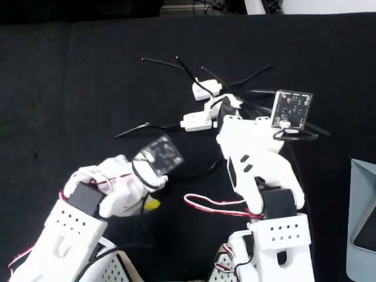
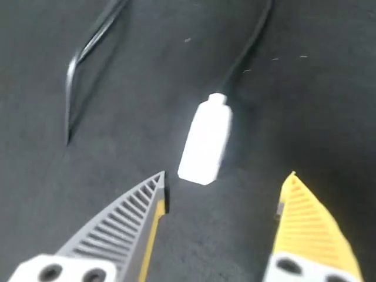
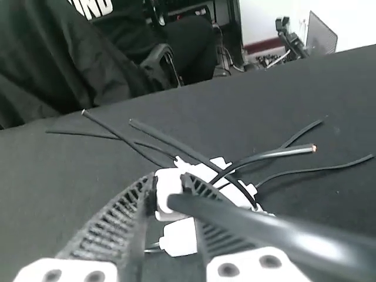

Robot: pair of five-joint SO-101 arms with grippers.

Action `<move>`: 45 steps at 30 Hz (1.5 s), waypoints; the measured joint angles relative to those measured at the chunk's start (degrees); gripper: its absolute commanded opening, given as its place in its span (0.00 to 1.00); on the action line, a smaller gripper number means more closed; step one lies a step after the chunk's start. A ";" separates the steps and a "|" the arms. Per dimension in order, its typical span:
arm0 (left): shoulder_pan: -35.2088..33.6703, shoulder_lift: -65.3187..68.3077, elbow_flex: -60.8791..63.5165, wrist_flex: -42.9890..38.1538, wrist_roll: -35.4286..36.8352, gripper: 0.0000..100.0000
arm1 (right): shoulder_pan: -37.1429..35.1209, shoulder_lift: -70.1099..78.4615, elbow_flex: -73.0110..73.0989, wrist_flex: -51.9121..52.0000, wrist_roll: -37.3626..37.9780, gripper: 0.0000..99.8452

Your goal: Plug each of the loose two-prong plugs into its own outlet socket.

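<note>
Currently, left gripper (image 2: 227, 179): jaws spread wide, holding nothing.
Loose plug (image 2: 205, 144): white, lying flat on the black cloth (image 2: 329, 88) just ahead of the left fingertips, cable attached.
Right gripper (image 3: 170, 197): clenched on a second plug (image 3: 166, 187) at the white cluster (image 1: 205, 108).
Black cables (image 3: 282, 154): fanned out beyond the cluster.

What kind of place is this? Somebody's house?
Probably a robotics lab or workshop. Two white robot arms, the left arm and right arm, sit at a table draped in black cloth, with white corded plugs to practise on; the right pincer grips one.
</note>
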State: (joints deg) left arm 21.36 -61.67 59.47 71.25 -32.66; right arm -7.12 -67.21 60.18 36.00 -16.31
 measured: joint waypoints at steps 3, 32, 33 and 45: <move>2.55 2.64 0.00 -0.79 0.00 0.30 | 0.00 0.00 0.00 -0.53 -0.09 0.01; -8.88 54.24 -17.93 -11.60 -3.78 0.24 | -0.18 0.00 0.18 -0.53 -0.26 0.01; -8.88 53.80 -17.93 -10.90 -3.78 0.24 | -0.18 0.00 0.18 -0.53 -0.26 0.01; -9.32 43.43 -15.12 -10.73 6.15 0.32 | -0.35 0.00 1.23 -0.35 -0.26 0.01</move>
State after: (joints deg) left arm 12.04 -18.24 44.35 60.53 -26.51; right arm -7.47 -67.21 61.41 35.65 -16.57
